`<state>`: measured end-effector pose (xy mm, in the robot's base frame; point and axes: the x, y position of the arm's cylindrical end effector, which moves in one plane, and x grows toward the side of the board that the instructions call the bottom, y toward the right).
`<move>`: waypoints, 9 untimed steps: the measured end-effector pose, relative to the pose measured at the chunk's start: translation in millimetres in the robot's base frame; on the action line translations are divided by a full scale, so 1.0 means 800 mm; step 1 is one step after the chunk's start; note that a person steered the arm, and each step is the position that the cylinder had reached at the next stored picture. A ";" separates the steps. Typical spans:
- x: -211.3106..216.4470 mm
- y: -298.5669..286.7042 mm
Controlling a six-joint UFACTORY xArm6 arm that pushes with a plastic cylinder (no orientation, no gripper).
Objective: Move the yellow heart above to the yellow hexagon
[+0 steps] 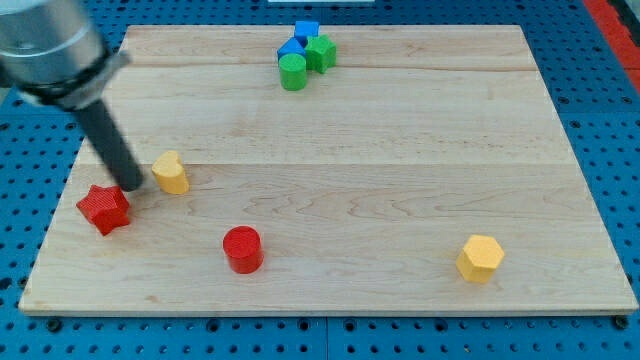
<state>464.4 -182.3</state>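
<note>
Camera view: tip sits next to the yellow heart

Camera view shows a wooden worktop (pixel 400 200) with eight blocks. Two are yellow: the yellow heart (pixel 171 173) at the view's left and the yellow hexagon (pixel 480 258) far off at the bottom right. Two are red: a red star (pixel 105 208) and a red cylinder (pixel 242 249). Two green blocks (pixel 293 72) (pixel 321 52) and two blue blocks (pixel 306 31) bunch together at the top. The end effector here is a rod, so nothing opens or grabs. My tip (pixel 133 186) is just left of the heart, above the star.
</note>
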 end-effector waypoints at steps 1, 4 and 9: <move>-0.056 0.099; -0.033 0.233; -0.043 0.251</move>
<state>430.2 18.9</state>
